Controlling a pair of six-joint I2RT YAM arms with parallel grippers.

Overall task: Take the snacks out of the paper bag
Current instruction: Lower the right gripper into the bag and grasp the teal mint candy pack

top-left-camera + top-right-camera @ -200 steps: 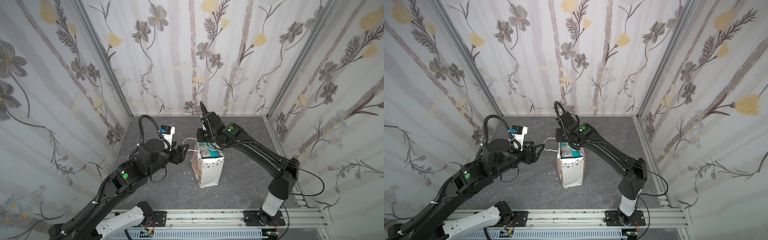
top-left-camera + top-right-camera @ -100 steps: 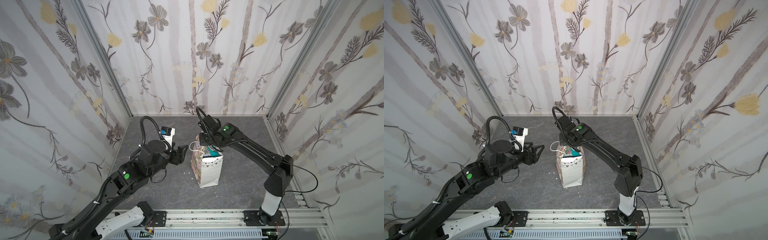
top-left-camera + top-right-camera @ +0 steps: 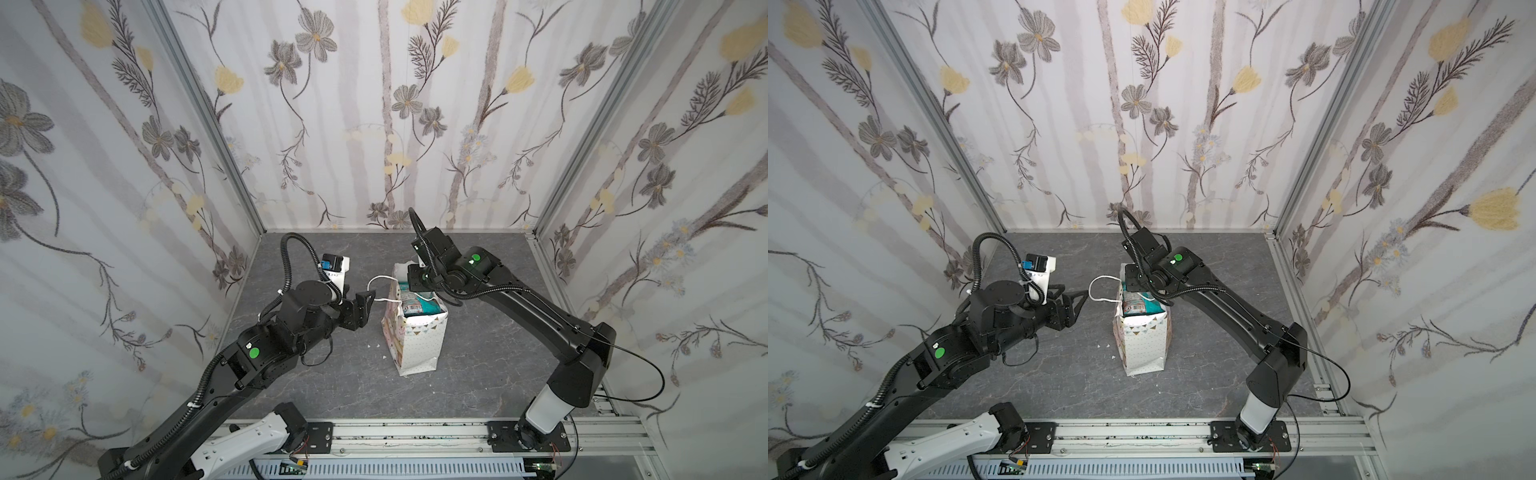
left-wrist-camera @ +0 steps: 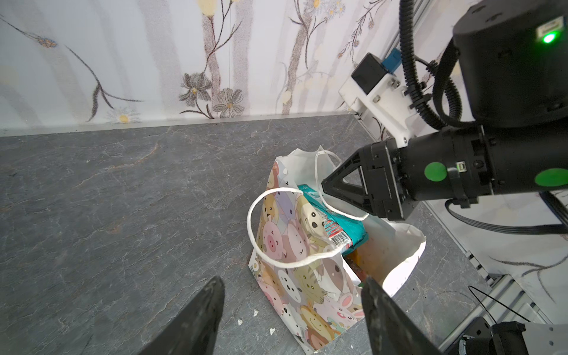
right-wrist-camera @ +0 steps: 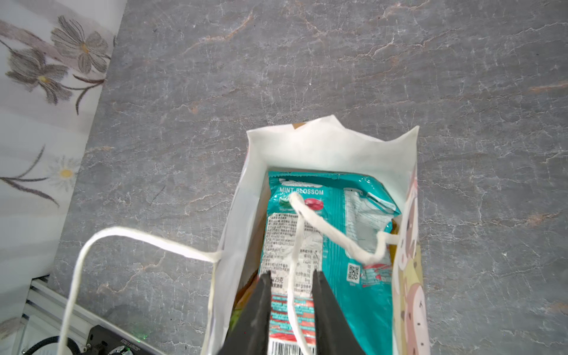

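Observation:
The white paper bag point(image 3: 419, 345) point(image 3: 1144, 345) with animal pictures point(image 4: 295, 246) stands upright mid-table, its mouth open. On top inside lies a teal snack packet point(image 5: 338, 221) point(image 4: 344, 229) point(image 3: 417, 305). Orange and green edges of other snacks point(image 5: 242, 299) show beneath it. My right gripper point(image 5: 291, 273) point(image 4: 325, 187) hangs in the bag's mouth just above the teal packet. Its jaws stand narrowly open, and a cord handle point(image 5: 335, 236) runs loosely between them. My left gripper point(image 4: 293, 280) point(image 3: 368, 305) is wide open beside the bag, near the outer cord handle point(image 4: 250, 227), holding nothing.
Small white paper scraps point(image 4: 255, 313) point(image 3: 376, 345) lie on the grey stone-look table near the bag. Floral walls close off the left, the back and the right. The metal rail point(image 3: 415, 432) with both arm bases runs along the front edge.
My right gripper has come down a little into the bag's mouth. The left arm and the bag have hardly moved.

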